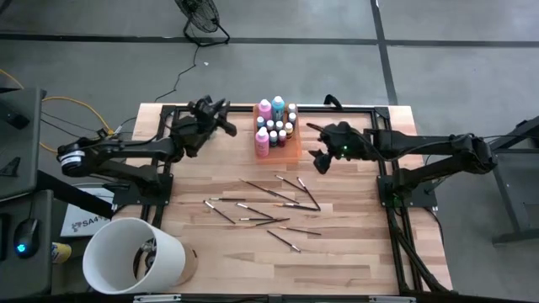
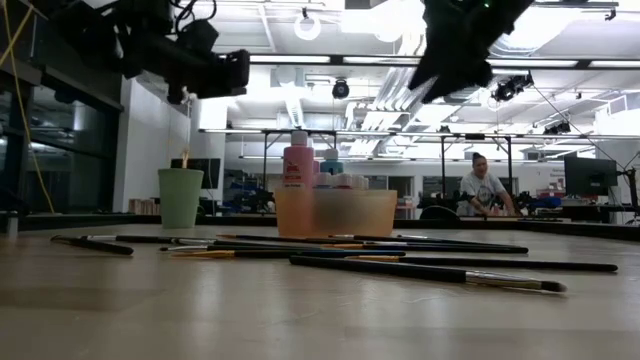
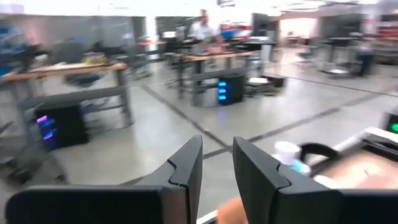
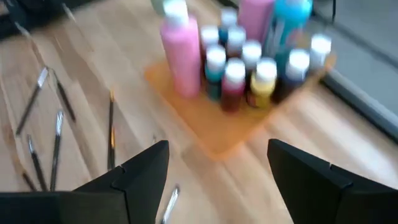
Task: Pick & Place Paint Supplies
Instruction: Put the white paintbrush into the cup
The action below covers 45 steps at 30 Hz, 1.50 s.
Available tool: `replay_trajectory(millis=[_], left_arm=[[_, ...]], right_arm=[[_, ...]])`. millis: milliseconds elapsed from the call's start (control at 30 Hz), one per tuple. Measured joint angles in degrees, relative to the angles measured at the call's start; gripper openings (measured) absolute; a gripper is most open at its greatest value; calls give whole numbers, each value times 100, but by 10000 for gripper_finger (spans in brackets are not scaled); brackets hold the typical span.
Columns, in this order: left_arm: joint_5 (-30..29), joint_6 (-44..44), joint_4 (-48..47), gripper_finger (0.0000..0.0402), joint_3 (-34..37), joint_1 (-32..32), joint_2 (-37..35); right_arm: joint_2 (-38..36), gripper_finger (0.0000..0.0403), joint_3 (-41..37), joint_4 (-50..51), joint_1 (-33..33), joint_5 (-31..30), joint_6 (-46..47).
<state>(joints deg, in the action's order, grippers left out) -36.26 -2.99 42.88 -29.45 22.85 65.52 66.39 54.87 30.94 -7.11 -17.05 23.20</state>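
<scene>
Two end effectors hovering | my left end effector is sitting nearly closed, grasping nothing, beside the orange tray | brushes are lying crosswise on the worktop | my right end effector, gaping, empty, is nearer them.

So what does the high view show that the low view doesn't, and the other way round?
Only the high view: a white bucket at the table's near left corner, and the right gripper open beside the orange tray. Only the low view: a mint-green cup and a person in the room behind. Both: the tray of bottles and the scattered brushes.
</scene>
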Motion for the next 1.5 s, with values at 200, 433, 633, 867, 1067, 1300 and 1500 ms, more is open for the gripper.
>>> replay_trajectory(millis=[200,433,633,867,1067,1300,1500], left_arm=[[1050,-269,-118,88,0,0,-158],[1527,-279,-102,88,-2,-1,-175],[1945,-161,-104,88,-2,0,-175],[2221,-104,-108,88,-2,2,-175],[2239,-104,-142,88,-2,2,-175],[2239,-104,-231,88,-2,2,-173],[2238,-101,-284,88,-2,2,-173]], right_arm=[[0,267,0,548,-1,523,727],[111,267,2,299,-77,1428,863],[718,267,0,13,-77,1592,872],[1275,267,2,-93,-99,1549,1106],[1588,267,75,-296,-125,1593,1405],[2235,267,985,-25,59,1551,1143],[2986,267,1601,889,68,1251,1380]])
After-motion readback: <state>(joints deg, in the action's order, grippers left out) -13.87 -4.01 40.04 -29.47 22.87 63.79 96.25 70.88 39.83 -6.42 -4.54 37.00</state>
